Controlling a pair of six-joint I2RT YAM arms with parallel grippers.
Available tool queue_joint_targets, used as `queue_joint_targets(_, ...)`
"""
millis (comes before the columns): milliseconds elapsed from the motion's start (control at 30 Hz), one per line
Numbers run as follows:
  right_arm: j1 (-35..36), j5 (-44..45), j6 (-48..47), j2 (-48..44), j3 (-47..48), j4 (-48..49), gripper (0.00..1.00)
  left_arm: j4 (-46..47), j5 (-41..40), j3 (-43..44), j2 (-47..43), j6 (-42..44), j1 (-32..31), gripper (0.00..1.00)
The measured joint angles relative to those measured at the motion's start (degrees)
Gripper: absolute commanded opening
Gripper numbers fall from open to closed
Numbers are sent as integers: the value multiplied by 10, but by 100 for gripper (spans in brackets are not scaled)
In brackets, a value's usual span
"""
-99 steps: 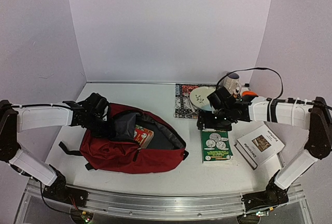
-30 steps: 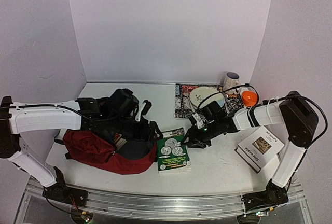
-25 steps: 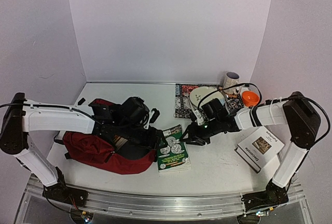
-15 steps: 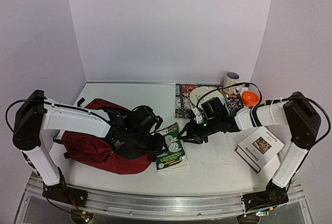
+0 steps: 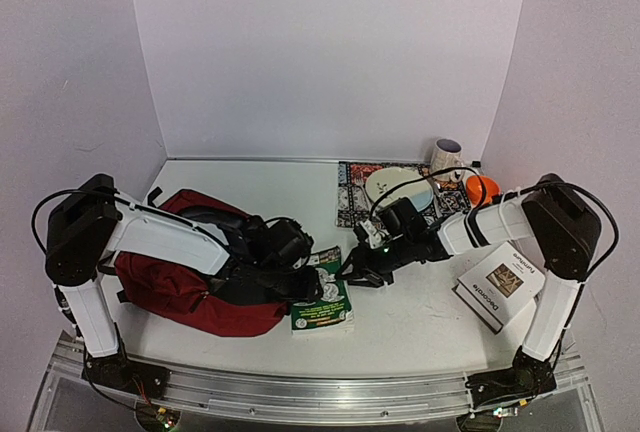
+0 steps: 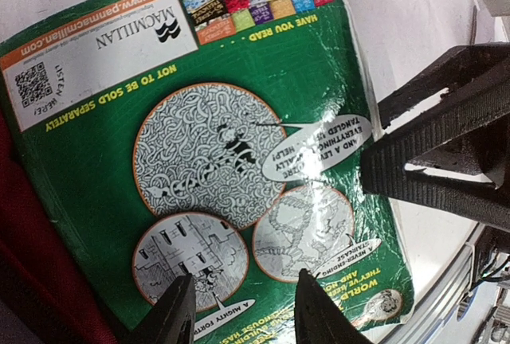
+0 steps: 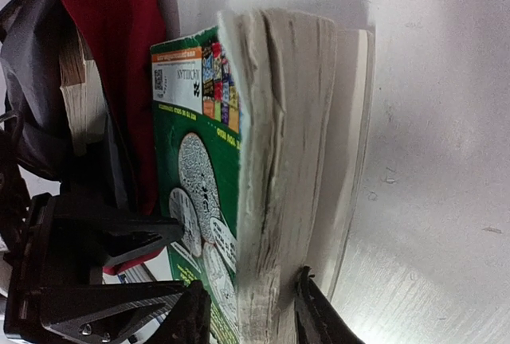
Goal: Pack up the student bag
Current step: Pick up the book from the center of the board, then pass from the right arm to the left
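Observation:
The dark red student bag [image 5: 165, 277] lies at the left with its black-lined opening facing right. A green puzzle book [image 5: 322, 304] rests against that opening, its far edge lifted. My right gripper [image 5: 353, 269] is shut on that far edge: in the right wrist view its fingers [image 7: 191, 316] clamp the thick page block [image 7: 279, 161]. My left gripper [image 5: 311, 285] hovers over the cover beside the bag's mouth. Its jaws stand open [image 6: 245, 284], with only the green cover [image 6: 199, 161] behind them. Red bag fabric [image 7: 111, 33] and the pages of a book inside it [image 7: 76, 93] show beyond.
A white book [image 5: 500, 278] lies at the right. At the back right are a patterned mat [image 5: 352, 192], a white plate [image 5: 395, 187], a mug [image 5: 447, 157] and an orange bowl [image 5: 480, 187]. Walls close in on three sides.
The right gripper has slid the green book left to the bag's mouth and tipped it up. The left gripper came off the bag, reached over the cover, and its jaws narrowed.

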Motion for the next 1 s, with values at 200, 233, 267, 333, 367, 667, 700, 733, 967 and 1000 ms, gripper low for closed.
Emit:
queue_joint_targets(200,2,1,4,11,19,3,9,21,0,-8,0,-8,1,43)
queue_joint_targets(233,2,3,4,14,21,5,6,25,0,-9,0,-8,1,44)
queue_joint_targets(267,2,5,5,17,21,6,3,26,0,-11,-1,-8,1,44)
queue_joint_targets(333,3,7,8,22,21,7,0,26,0,-14,-6,-8,1,46)
queue_joint_targets(367,4,8,7,24,21,7,0,27,-1,-18,-10,-8,1,47)
queue_joint_targets(667,9,12,1,-5,12,11,0,27,-36,-73,-117,-32,18,67)
queue_joint_targets(700,8,12,-1,-18,7,10,0,30,-39,-78,-132,-36,25,69)
queue_joint_targets(733,7,12,-3,-33,4,9,0,35,-41,-85,-147,-38,32,72)
queue_joint_targets(967,-10,5,-12,-128,-9,9,0,85,-24,-135,-224,-56,96,87)
queue_joint_targets(1000,-13,4,-13,-140,-10,9,0,92,-20,-140,-228,-58,104,88)
